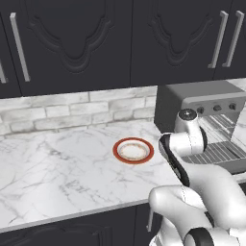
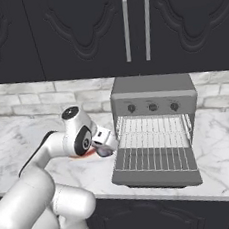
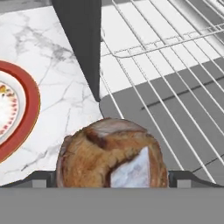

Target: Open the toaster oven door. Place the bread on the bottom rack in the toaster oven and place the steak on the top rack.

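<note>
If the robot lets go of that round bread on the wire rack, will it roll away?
It might. The bread looks round and domed, so it could rock or roll a bit. The wires of the rack have gaps between them, which would probably catch it. Its crust looks rough and cracked, so likely not slippery.

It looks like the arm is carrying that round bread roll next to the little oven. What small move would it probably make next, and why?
Probably a short push forward and to the right, carrying the bread over the dropped door toward the bottom rack. The toaster oven already stands open, and the pincer holds the bread just beside the oven's left edge, not yet over a rack.
</note>
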